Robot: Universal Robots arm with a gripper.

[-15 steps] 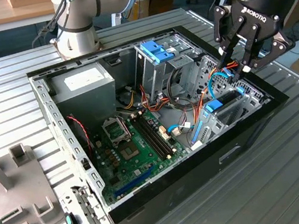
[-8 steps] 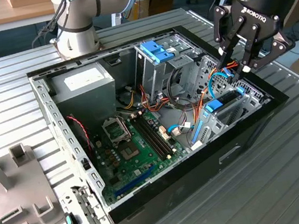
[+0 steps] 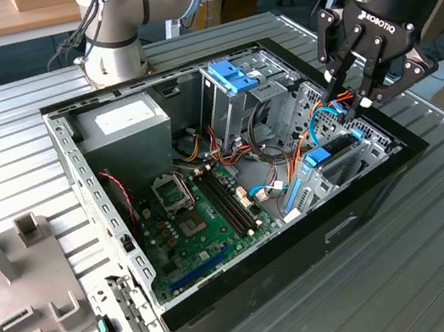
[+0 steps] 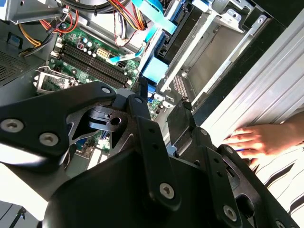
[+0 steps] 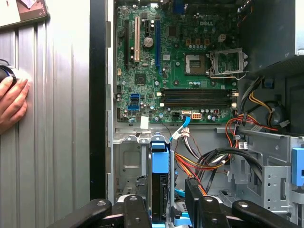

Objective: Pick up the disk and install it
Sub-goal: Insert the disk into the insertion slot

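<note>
The hand (image 3: 351,102) is partly open, with nothing held. The disk (image 5: 160,164) is seen just below it, stood on its edge, lined up between the two fingers (image 5: 195,204).

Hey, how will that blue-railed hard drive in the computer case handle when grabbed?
The hard drive looks like rigid metal, so likely stiff and heavy for its size. Its blue plastic rail may be slippery. Standing on edge, it might tip if pushed sideways.
</note>
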